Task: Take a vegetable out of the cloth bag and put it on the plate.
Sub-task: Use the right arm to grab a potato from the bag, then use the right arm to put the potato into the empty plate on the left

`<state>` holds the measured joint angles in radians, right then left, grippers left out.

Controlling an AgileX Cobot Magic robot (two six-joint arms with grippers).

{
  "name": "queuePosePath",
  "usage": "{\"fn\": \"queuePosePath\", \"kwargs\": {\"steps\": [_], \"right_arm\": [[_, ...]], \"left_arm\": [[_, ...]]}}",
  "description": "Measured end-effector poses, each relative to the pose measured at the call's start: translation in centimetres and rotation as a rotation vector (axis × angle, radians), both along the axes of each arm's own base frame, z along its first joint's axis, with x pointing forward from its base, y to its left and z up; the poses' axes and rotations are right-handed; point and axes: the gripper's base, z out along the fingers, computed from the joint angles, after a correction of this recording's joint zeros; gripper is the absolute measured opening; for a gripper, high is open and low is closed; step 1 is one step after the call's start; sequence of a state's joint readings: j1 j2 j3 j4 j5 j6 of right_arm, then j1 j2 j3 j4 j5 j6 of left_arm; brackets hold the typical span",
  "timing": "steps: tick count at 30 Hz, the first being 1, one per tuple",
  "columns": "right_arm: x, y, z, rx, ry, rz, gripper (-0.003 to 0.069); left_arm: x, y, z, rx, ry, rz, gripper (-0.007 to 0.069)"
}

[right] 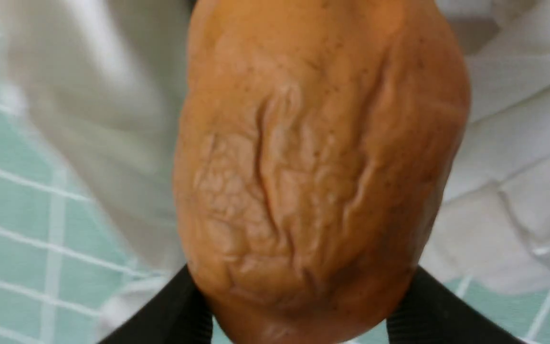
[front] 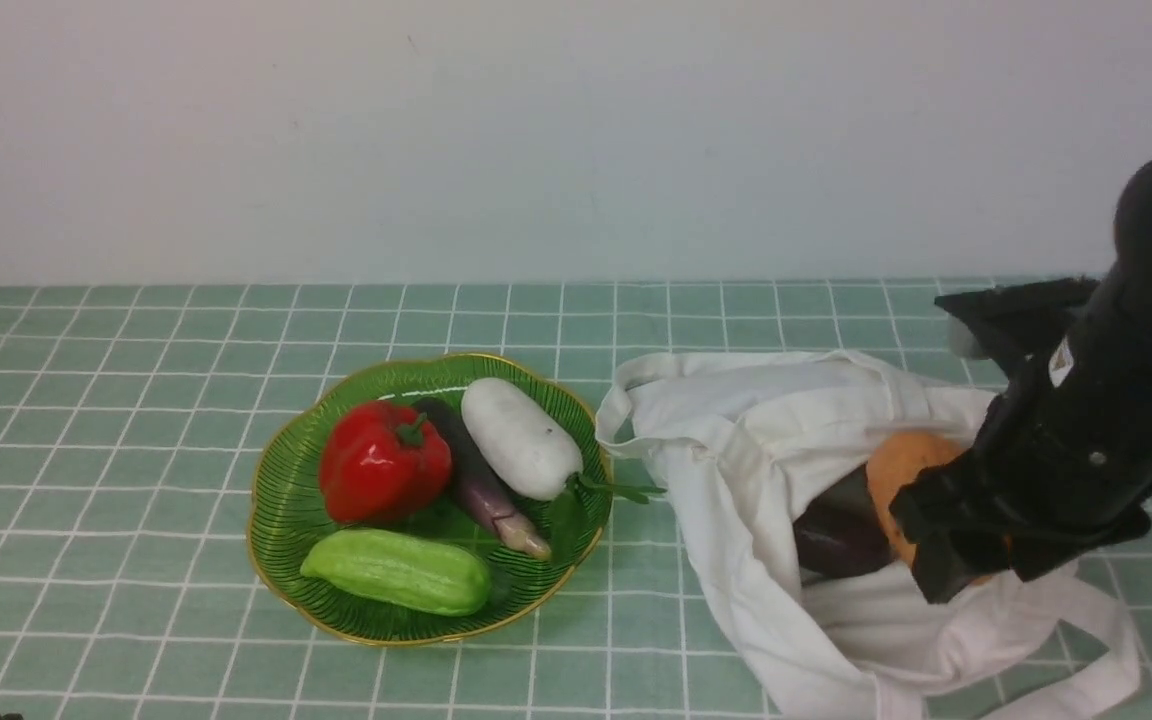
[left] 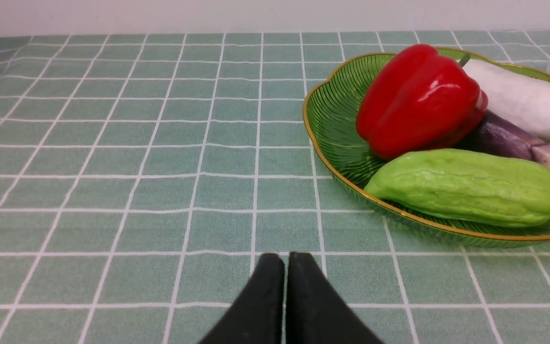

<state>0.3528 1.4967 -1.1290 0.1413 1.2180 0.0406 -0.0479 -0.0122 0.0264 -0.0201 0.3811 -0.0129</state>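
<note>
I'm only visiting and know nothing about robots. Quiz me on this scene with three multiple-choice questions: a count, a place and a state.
1. How many vegetables lie on the plate?
A two; B four; C six.
2. Where is the potato?
A on the plate; B at the cloth bag's mouth, in the right end effector; C beside the plate.
3. What is the left end effector doing?
A open wide; B shut on the plate's rim; C shut, holding nothing.

Answers:
1 B: a red pepper, an eggplant, a white vegetable and a green gourd lie there.
2 B: the right wrist view shows it clamped from both sides, with bag cloth behind.
3 C: its two tips touch above the tablecloth.
</note>
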Motion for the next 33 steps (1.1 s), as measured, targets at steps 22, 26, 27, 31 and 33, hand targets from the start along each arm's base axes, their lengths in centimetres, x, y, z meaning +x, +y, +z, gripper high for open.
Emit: {"fn": "queuePosePath", "kwargs": {"steps": [22, 26, 27, 31, 33], "right_arm": [[5.0, 19.9, -4.4, 0.371, -0.13, 0.452, 0.0426], [6.7, 21.2, -6.6, 0.329, -0.12, 0.475, 0.0426], [7.1, 21.3, -7.1, 0.316, -0.123, 0.482, 0.0426], [7.6, 21.5, -8.4, 0.275, -0.125, 0.499, 0.0473], [7.8, 21.4, -8.7, 0.255, -0.139, 0.506, 0.0577]], "left_arm": [[0.0, 0.0, 0.0, 0.0, 0.0, 0.0, -0.0008], [0.0, 0.0, 0.0, 0.0, 0.0, 0.0, -0.0008], [0.0, 0.0, 0.0, 0.001, 0.0, 0.0, -0.0008], [0.0, 0.0, 0.0, 0.001, 0.0, 0.0, -0.0008], [0.0, 0.0, 0.0, 0.001, 0.0, 0.0, -0.0008]]}}
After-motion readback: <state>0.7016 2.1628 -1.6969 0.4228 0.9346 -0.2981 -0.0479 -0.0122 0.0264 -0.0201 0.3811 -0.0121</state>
